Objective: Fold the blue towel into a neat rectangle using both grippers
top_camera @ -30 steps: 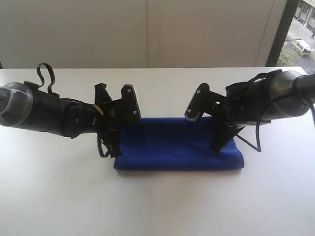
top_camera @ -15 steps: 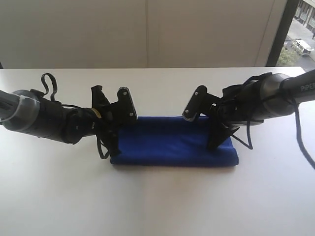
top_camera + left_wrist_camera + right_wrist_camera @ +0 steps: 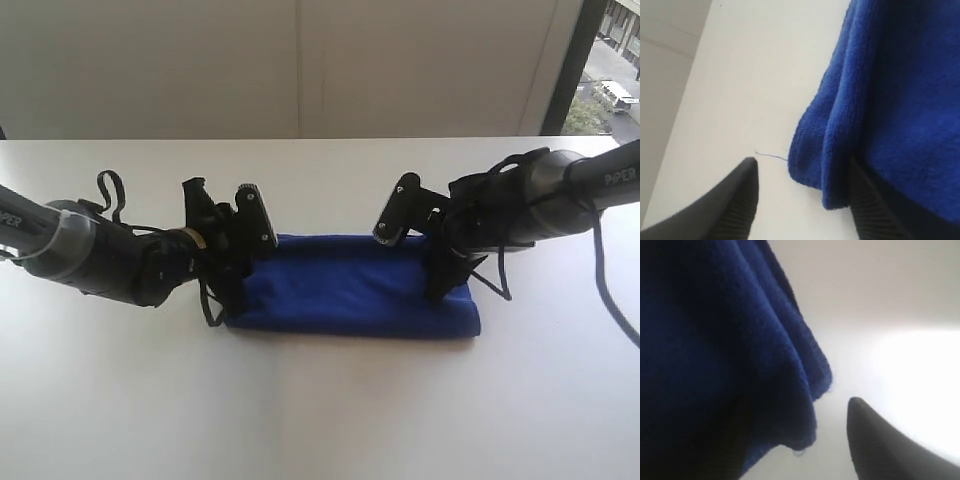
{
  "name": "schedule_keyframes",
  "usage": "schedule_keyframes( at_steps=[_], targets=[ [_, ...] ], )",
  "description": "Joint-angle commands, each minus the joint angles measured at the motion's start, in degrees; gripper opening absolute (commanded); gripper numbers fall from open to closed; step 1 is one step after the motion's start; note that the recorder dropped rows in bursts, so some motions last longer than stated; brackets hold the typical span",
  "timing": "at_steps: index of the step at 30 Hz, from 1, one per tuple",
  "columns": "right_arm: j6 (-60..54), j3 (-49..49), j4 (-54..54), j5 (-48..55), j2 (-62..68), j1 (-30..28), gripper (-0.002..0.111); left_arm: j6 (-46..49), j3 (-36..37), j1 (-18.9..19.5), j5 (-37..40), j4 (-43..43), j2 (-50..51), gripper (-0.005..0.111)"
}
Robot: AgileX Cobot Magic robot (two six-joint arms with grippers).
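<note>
The blue towel (image 3: 350, 285) lies on the white table (image 3: 320, 420) as a long folded strip. My left gripper (image 3: 228, 298) is at the strip's left end. In the left wrist view the gripper (image 3: 802, 167) stands open, with the towel's folded corner (image 3: 840, 130) loose between its fingers (image 3: 742, 200). My right gripper (image 3: 445, 285) points down at the strip's right end. In the right wrist view that gripper (image 3: 800, 415) is open too. One finger (image 3: 880, 445) stands clear of the towel's corner (image 3: 790, 390), and the other is hidden in the dark behind the cloth.
Both black arms (image 3: 90, 260) reach in from the sides, with loose cables (image 3: 500, 285) hanging near the towel. A pale wall (image 3: 300, 70) runs behind the table's far edge, and a window (image 3: 610, 80) shows at the far right.
Both arms have sunk lower at the towel's ends. The folded strip now lies flatter and a little further back, and its right end has drawn in.
</note>
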Motion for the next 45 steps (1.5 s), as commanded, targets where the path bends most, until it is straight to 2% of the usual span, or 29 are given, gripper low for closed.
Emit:
schedule_keyframes(
  at_steps=[1, 5, 8, 9, 10, 12, 13, 14, 15, 16, 18, 22, 24, 26, 31, 36, 39, 45],
  targets=[
    [3.4, -1.4, -0.6, 6.9, -0.1, -0.3, 0.057, 0.2, 0.1, 0.3, -6.3, -1.2, 0.0, 0.067],
    [8.2, -1.4, -0.5, 7.5, -2.9, -0.3, 0.057, 3.2, 0.1, 0.3, -13.1, -8.3, -2.6, 0.067],
    [14.7, -1.4, -0.3, 5.7, -5.6, -0.3, 0.057, 3.2, 0.4, 0.3, -12.2, -13.6, -5.2, 0.067],
    [16.6, -1.3, 0.1, 3.9, -6.9, -0.3, 0.057, 3.2, 0.4, 0.2, -8.7, -15.6, -6.5, 0.066],
    [16.7, -1.3, 1.9, 1.4, -7.9, -0.3, 0.054, 3.2, 0.4, 0.0, -3.5, -17.0, -7.6, 0.059],
    [16.7, -1.3, 5.2, -1.6, -8.9, -0.3, 0.043, 1.8, 0.4, -0.1, 3.4, -17.7, -8.6, 0.043],
    [15.9, -1.3, 8.1, -4.3, -9.1, -0.3, 0.031, 0.3, 0.4, -0.1, 7.4, -17.7, -9.1, 0.031],
    [13.5, -1.3, 12.3, -7.0, -9.4, -0.3, 0.014, -1.3, 0.4, -0.1, 11.2, -17.7, -9.2, 0.021],
    [9.6, -1.3, 16.6, -9.2, -9.4, -0.3, -0.001, -2.7, 0.1, -0.1, 15.0, -17.7, -9.3, 0.005],
    [2.8, -1.3, 24.6, -10.4, -9.1, -0.3, 0.000, -3.2, -0.2, -0.1, 18.6, -17.5, -9.2, 0.001],
    [-9.1, -1.8, 35.5, -10.0, -8.2, -0.3, 0.000, -3.4, -1.4, 0.1, 25.1, -17.5, -8.7, 0.000],
    [-35.2, -5.7, 60.6, -1.1, -3.8, -1.8, 0.000, -3.4, -3.3, 0.1, 34.1, -17.3, -7.3, 0.000],
    [-47.9, -7.8, 72.5, 3.0, -1.8, -2.9, 0.000, -3.4, -3.6, 0.1, 36.2, -17.3, -6.6, 0.000],
    [-54.1, -9.2, 79.7, 5.2, -0.4, -3.7, 0.000, -3.0, -3.6, 0.2, 37.9, -17.3, -5.9, 0.000],
    [-55.8, -10.5, 81.8, 5.1, 1.0, -4.3, 0.000, -2.8, -3.6, 0.2, 40.9, -15.6, -4.9, 0.000],
    [-55.8, -10.5, 81.8, 5.5, 1.0, -5.3, 0.000, -2.9, -3.5, 4.6, 49.1, -13.8, -4.9, 0.000],
    [-55.8, -10.5, 81.8, 6.5, 1.0, -5.3, 0.000, -3.0, -3.5, 6.3, 50.3, -12.9, -6.2, 0.000],
    [-55.8, -10.5, 84.3, 6.0, 2.5, -5.3, 0.000, -3.0, -6.0, 6.2, 50.9, -15.7, -13.1, 0.000]
  ],
)
